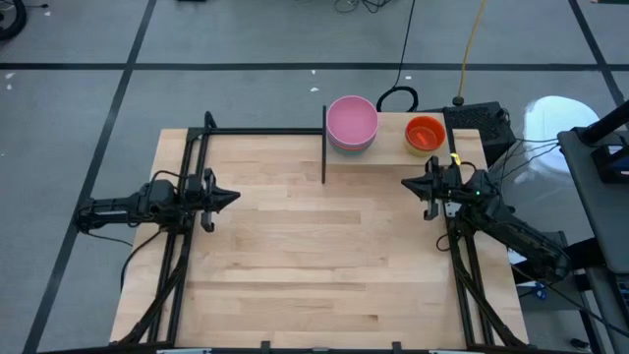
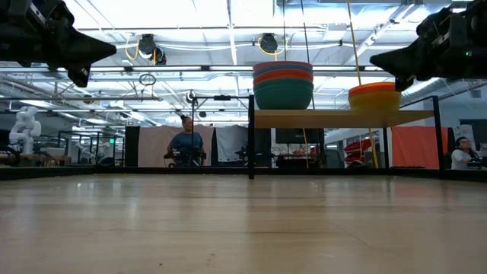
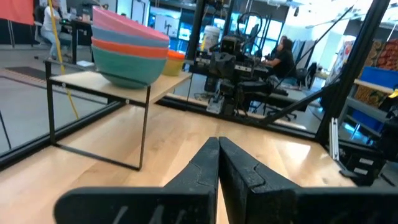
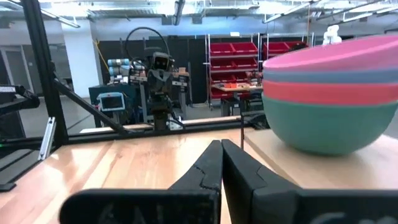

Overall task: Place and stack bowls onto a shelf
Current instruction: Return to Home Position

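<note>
A stack of bowls with a pink one on top (image 1: 352,122) stands on the left part of the small wooden shelf (image 1: 393,147) at the table's far edge; the low view shows a teal bowl (image 2: 282,93) at its bottom. A second stack, orange over yellow (image 1: 425,134), stands on the shelf's right part. My left gripper (image 1: 234,197) is shut and empty at the table's left side. My right gripper (image 1: 406,183) is shut and empty at the table's right side, just in front of the shelf.
The shelf's black post (image 1: 323,146) stands at its left near corner. Black frame rails (image 1: 187,236) run along the table's left and right sides. Bare wooden tabletop (image 1: 324,256) lies between the arms. People sit at desks in the room beyond (image 2: 186,144).
</note>
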